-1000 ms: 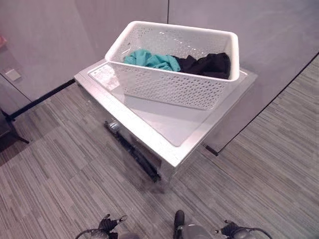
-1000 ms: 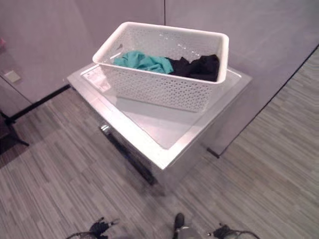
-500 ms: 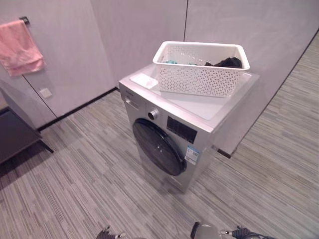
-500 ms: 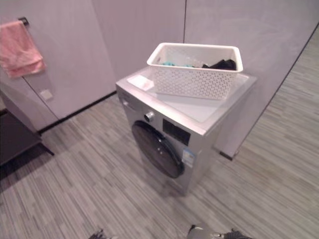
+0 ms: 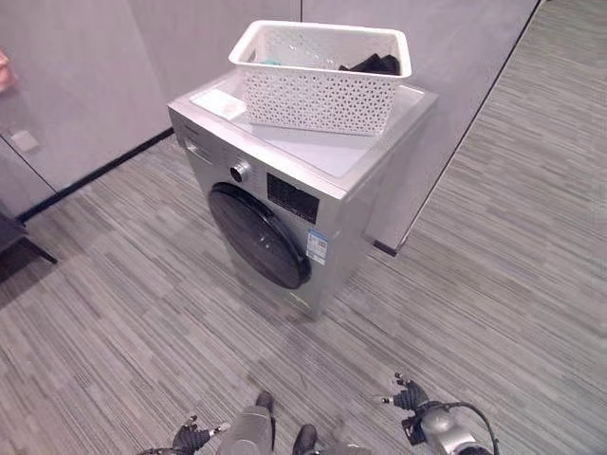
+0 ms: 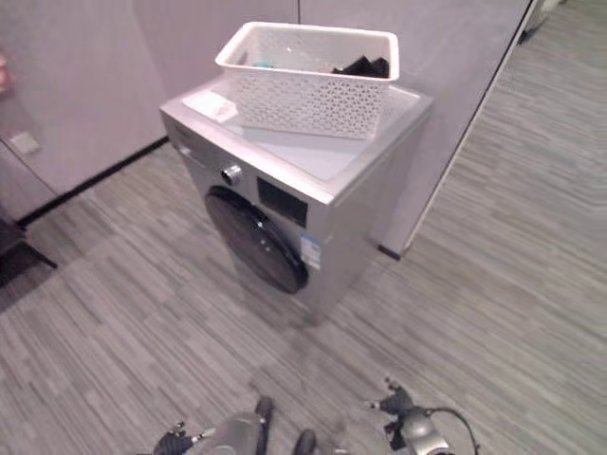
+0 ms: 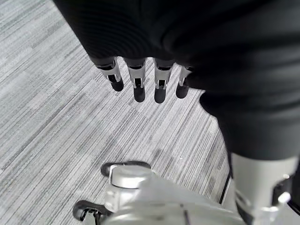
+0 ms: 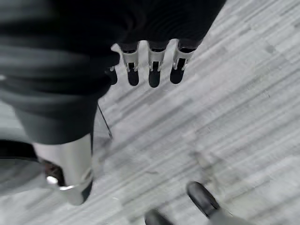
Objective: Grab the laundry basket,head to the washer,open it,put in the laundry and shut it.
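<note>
Left hand (image 7: 140, 79): I see it hanging low at my side, above the striped grey floor (image 5: 114, 313). Its fingers (image 7: 136, 87) point down in a loose row, slightly apart, relaxed and holding nothing.

Right hand (image 8: 152, 70): I see it hanging the same way on the other side, fingers (image 8: 153, 75) straight down over the floor, relaxed and empty.

Laundry basket (image 5: 318, 90): white, perforated, sitting on top of the washer, towards its back, well apart from both hands.

Laundry (image 5: 375, 64): a dark garment lies at one end of the basket; a bit of teal cloth (image 5: 268, 63) shows just over the rim near the other end.

Washer (image 5: 332, 213): silver, front-loading, standing against a grey wall (image 5: 76, 76). Its round dark door (image 5: 258, 235) is closed, with a knob (image 5: 240, 172) and a dark panel above it.

Position: I stand back from the washer, facing its front corner, with open floor between us.
</note>
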You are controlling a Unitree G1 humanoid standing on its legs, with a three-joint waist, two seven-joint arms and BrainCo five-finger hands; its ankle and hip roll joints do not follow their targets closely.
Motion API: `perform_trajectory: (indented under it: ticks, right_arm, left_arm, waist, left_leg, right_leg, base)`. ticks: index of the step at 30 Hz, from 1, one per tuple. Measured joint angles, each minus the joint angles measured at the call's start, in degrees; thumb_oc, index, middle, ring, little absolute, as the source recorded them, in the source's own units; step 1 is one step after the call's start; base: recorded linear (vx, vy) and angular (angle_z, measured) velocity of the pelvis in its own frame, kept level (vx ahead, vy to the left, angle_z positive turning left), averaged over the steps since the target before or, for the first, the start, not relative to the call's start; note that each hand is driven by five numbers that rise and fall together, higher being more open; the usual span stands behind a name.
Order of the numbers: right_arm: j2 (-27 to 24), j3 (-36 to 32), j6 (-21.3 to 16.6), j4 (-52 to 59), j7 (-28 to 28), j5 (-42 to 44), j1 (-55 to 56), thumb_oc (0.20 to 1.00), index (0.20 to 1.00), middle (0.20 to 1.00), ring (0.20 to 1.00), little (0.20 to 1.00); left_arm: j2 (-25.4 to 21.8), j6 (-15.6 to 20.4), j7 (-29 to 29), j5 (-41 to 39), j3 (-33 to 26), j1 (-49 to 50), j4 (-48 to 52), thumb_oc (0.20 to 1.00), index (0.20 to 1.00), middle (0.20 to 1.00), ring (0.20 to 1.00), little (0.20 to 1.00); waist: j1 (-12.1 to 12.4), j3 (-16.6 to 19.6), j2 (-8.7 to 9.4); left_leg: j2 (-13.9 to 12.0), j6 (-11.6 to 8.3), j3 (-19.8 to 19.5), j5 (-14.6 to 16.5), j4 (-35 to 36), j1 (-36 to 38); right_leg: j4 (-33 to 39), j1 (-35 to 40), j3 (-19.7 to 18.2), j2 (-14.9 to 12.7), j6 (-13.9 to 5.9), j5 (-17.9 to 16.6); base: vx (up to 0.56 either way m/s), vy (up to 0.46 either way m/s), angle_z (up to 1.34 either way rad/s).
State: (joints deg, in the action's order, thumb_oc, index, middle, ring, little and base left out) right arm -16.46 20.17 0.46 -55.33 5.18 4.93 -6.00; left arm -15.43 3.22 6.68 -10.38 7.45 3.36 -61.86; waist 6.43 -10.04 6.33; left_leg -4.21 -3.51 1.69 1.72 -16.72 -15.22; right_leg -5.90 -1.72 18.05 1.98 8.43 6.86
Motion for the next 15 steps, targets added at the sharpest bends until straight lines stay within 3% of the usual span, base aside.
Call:
perform_trajectory:
  ticks: [3, 4, 6, 7, 8, 10, 13, 14, 15]
  right_arm:
    - [-0.5, 0.0, -0.2, 1.0, -0.1, 1.0, -0.1, 1.0, 1.0, 1.0, 1.0, 1.0]
    - [-0.8, 0.0, -0.2, 1.0, -0.2, 1.1, 0.3, 1.0, 1.0, 1.0, 1.0, 1.0]
    - [-0.8, 0.1, -0.2, 1.1, -0.2, 1.1, 0.2, 1.0, 1.0, 1.0, 1.0, 1.0]
    - [-0.6, 0.2, -0.2, 1.1, -0.2, 1.2, 0.1, 1.0, 1.0, 1.0, 1.0, 1.0]
    - [-0.6, 0.0, -0.3, 1.0, -0.2, 1.2, 0.0, 1.0, 1.0, 1.0, 1.0, 1.0]
    - [-0.6, 0.1, -0.2, 0.6, -0.2, 1.4, -0.3, 1.0, 1.0, 1.0, 1.0, 1.0]
    - [-0.6, -2.9, -0.2, 0.8, -0.2, 1.6, 0.8, 1.0, 1.0, 1.0, 1.0, 1.0]
    - [-0.6, -3.6, -0.1, 0.6, -0.3, 2.1, 1.2, 1.0, 1.0, 1.0, 1.0, 1.0]
    - [-0.2, -6.6, 0.2, 0.5, -0.3, 2.4, 1.7, 1.0, 1.0, 1.0, 1.0, 1.0]
  left_arm:
    - [-0.2, 0.0, 1.1, -0.6, -0.2, 0.5, -0.1, 1.0, 1.0, 1.0, 1.0, 1.0]
    - [0.4, 0.1, 1.3, -1.0, 0.1, 0.3, 0.0, 1.0, 1.0, 1.0, 1.0, 1.0]
    - [1.2, 0.3, 1.6, -1.0, 0.1, 0.0, -0.1, 1.0, 1.0, 1.0, 1.0, 1.0]
    - [1.2, 0.3, 1.7, -1.1, 0.1, -0.2, -0.2, 1.0, 1.0, 1.0, 1.0, 1.0]
    - [1.3, 0.4, 1.8, -1.2, 0.1, -0.3, 0.0, 1.0, 1.0, 1.0, 1.0, 1.0]
    - [1.9, 0.4, 1.9, -2.4, 0.1, -0.8, -0.1, 1.0, 1.0, 1.0, 1.0, 1.0]
    - [3.3, 0.8, 1.9, -2.6, 0.5, -1.3, -0.5, 1.0, 1.0, 1.0, 1.0, 1.0]
    - [3.5, 1.2, 1.6, -2.7, 1.3, -1.4, -1.2, 1.0, 1.0, 1.0, 1.0, 1.0]
    - [3.7, 1.3, 1.7, -2.8, 2.1, -1.9, -2.1, 1.0, 1.0, 1.0, 1.0, 1.0]
  waist:
    - [-1.1, -0.4, -1.0]
    - [-1.8, -1.0, -2.1]
    - [-2.0, -1.3, -3.03]
    - [-1.8, -1.3, -3.27]
    - [-1.9, -1.5, -3.63]
    - [-1.9, -1.5, -4.73]
    - [-2.3, -0.9, -6.84]
    - [-1.8, -0.8, -7.67]
    - [-0.3, -0.8, -6.71]
  left_leg:
    - [-5.5, -3.27, -3.2, -2.4, 9.1, 5.2]
    - [-8.9, -4.39, -5.8, -3.5, 12.0, 7.4]
    - [-11.1, -5.62, -9.2, -4.7, 12.0, 7.5]
    - [-12.1, -5.23, -11.0, -5.7, 13.3, 7.7]
    - [-12.9, -5.77, -11.7, -6.0, 14.1, 8.0]
    - [-13.9, -5.78, -12.1, -6.0, 14.9, 8.1]
    - [-13.1, -5.44, -8.5, -5.9, 13.5, 7.6]
    - [-9.5, -2.49, -6.0, -3.0, 8.8, 6.5]
    - [-4.9, 2.33, -3.0, 0.1, 7.2, 6.9]
  right_leg:
    - [0.1, 0.2, -0.3, 0.6, -0.46, -0.3]
    - [0.3, 1.0, -0.1, 1.1, -0.66, -0.4]
    - [-0.1, 0.4, -0.2, 1.4, -1.66, -0.1]
    - [-0.3, -0.3, -0.4, 1.4, -2.79, 0.5]
    - [-0.8, -0.4, -0.5, 1.3, -2.88, 0.4]
    - [-2.5, -1.1, -0.5, 1.1, -4.88, 1.5]
    - [-5.5, -1.8, 0.7, -0.6, -5.67, 2.9]
    - [-9.3, -3.1, 0.4, -3.4, -6.59, 4.0]
    - [-10.9, -4.2, -1.5, -6.7, -8.03, 4.6]
  base:
    - [0.11, 0.306, 0.0]
    - [0.13, 0.398, 0.07]
    - [0.13, 0.373, 0.0]
    - [0.18, 0.512, -0.06]
    - [0.26, 0.727, -0.08]
    - [0.25, 0.649, -0.02]
    - [0.22, 0.674, 0.12]
    - [0.24, 0.887, -0.07]
    - [0.21, 0.587, -0.34]
